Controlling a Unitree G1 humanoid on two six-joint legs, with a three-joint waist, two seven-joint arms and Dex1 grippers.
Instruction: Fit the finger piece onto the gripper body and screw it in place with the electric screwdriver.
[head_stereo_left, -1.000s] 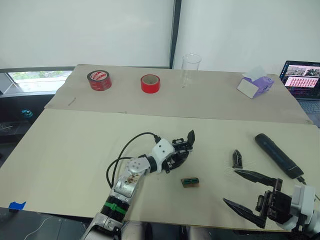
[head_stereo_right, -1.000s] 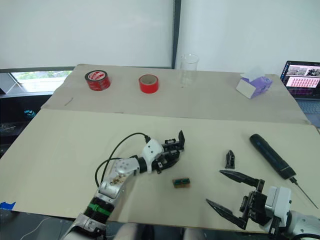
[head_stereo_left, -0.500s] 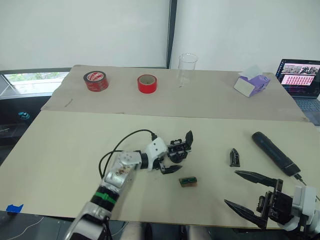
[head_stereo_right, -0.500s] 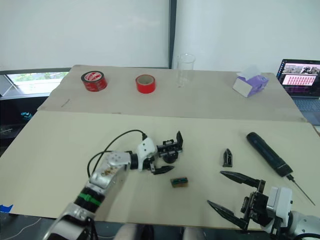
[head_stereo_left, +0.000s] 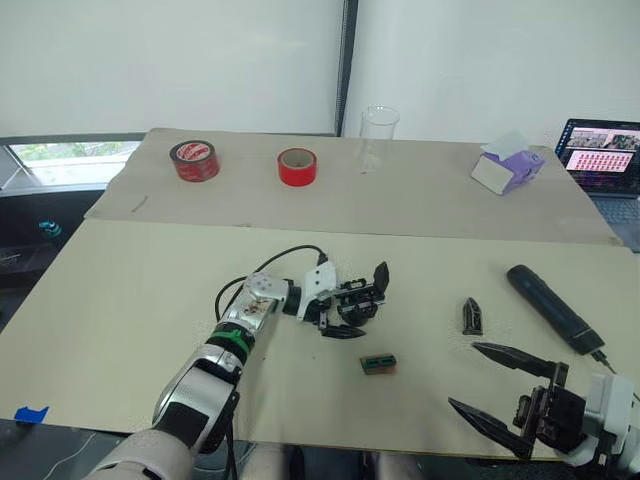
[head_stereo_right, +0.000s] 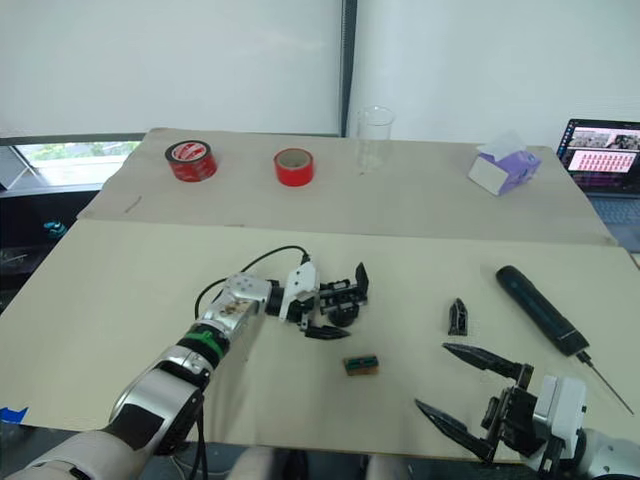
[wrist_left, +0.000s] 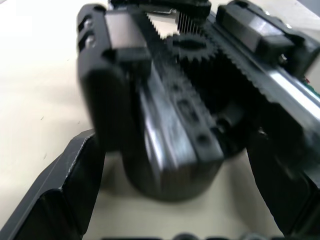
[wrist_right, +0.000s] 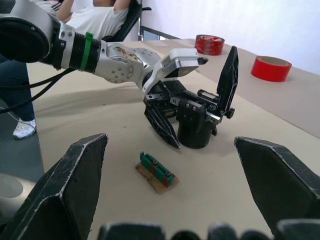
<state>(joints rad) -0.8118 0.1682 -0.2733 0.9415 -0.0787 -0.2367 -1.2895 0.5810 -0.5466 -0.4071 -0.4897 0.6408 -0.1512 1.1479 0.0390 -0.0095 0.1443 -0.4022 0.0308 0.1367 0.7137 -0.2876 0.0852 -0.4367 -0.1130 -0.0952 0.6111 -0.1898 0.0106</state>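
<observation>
gripper body (head_stereo_left: 362, 298): black, chunky little thing, round dark base, toothed rack bars and a small cog on top (left wrist view shows the gear teeth nicely), one pointed finger sticking upright. Sits mid-bench on its base.
left claw (head_stereo_left: 340, 311): white housing, black fingers, spread around the base of the gripper body, one finger on each side. Can't tell if the pads actually press on it, looks more like bracketing than clamping.
finger piece (head_stereo_left: 472, 316): small matte black plastic claw shape, tapered to a point, lying by itself on the bench between the gripper body and the screwdriver, touching neither.
electric screwdriver (head_stereo_left: 551, 307): fat black cylinder, smooth, rounded far end, thin metal bit at the near end. Lies diagonally on the right side of the bench.
right claw (head_stereo_left: 512, 391): fingers spread wide, nothing between them, near the front right edge of the bench. Long black ridged fingers, pointy tips.
circuit board block (head_stereo_left: 379, 364): tiny green-and-brown piece, flat on the bench just in front of the gripper body.
bench (head_stereo_left: 130, 290): pale beige sheet, matte, smooth.
far end: two red tape rolls (head_stereo_left: 196, 160), a clear glass (head_stereo_left: 379, 137), a purple-white tissue box (head_stereo_left: 509, 168), a laptop (head_stereo_left: 603, 160) at the right edge.
</observation>
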